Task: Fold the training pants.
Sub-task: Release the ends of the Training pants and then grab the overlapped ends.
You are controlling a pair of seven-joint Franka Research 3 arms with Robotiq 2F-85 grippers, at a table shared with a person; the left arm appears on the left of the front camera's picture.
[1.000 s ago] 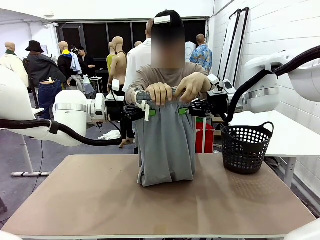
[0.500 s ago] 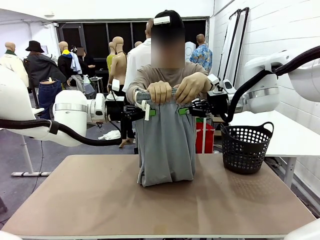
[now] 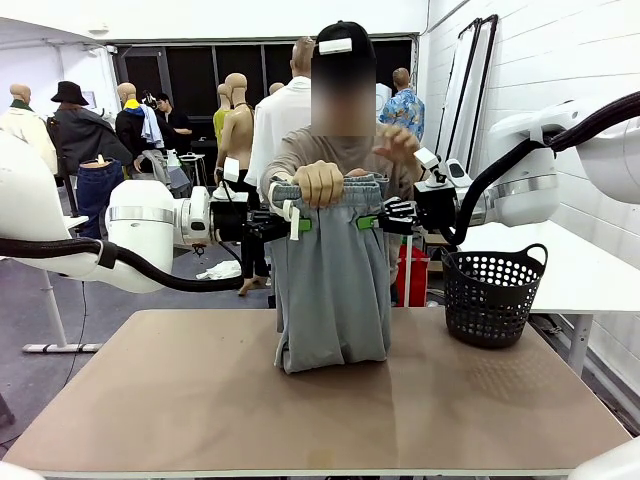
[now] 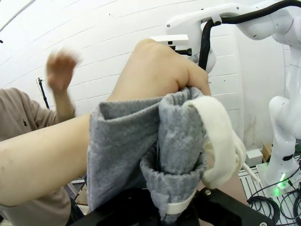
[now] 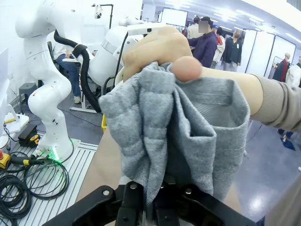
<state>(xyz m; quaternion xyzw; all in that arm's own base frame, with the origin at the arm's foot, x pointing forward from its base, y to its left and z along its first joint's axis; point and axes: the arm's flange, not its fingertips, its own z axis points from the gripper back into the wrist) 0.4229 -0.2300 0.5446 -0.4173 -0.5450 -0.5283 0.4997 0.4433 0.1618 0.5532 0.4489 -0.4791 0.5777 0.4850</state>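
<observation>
One hand (image 3: 398,143) lifts off the waistband! Both the left gripper (image 3: 292,225) and the right gripper (image 3: 368,221) are clamped tight on the training pants (image 3: 330,290), which hang with their hems on the table (image 3: 200,400). The handover looks nearly done.

Grey training pants (image 3: 332,290) hanging upright.

training pants (image 3: 330,290) hang mid-table, basket (image 3: 494,295) right, near tabletop (image 3: 200,400) open

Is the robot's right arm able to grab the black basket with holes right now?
Probably not yet: the right gripper is shut on the light grey jersey training pants. Nothing stands between it and the black perforated basket, which looks reachable after letting go.
</observation>
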